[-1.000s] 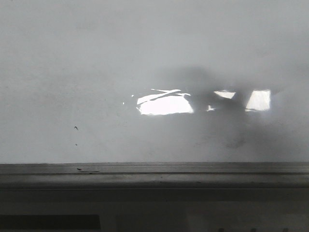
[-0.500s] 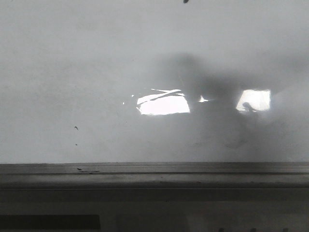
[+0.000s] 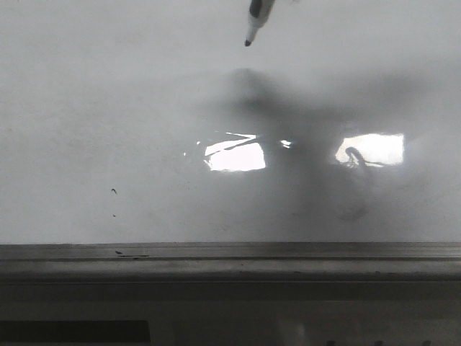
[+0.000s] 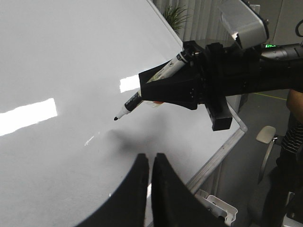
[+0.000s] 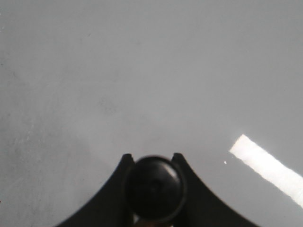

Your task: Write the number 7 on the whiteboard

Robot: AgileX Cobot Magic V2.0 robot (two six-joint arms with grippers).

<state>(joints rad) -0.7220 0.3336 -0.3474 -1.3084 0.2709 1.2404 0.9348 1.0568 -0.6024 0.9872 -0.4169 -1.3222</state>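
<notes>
The whiteboard (image 3: 108, 108) fills the front view, glossy white with a grey edge rail (image 3: 230, 252) along the near side. No stroke of the number 7 shows on it. A marker (image 3: 256, 18) reaches in from the far edge of the front view, black tip pointing at the board, its shadow just beneath. In the left wrist view my right gripper (image 4: 144, 92) is shut on the marker (image 4: 130, 103), the tip slightly above the board (image 4: 61, 61). The right wrist view shows the marker's end (image 5: 154, 187) between the right gripper (image 5: 151, 158). My left gripper (image 4: 150, 156) is shut and empty over the board.
Bright light reflections (image 3: 234, 155) lie on the board, and tiny black specks (image 3: 114, 191) sit near the rail. Beyond the board's edge (image 4: 218, 156) are a white plastic part (image 4: 218, 210), a plant (image 4: 177, 14) and a person (image 4: 293, 118).
The marker tip has come into the front view from the far edge and moved toward the near side. Its shadow on the board has shifted left and farther away.
</notes>
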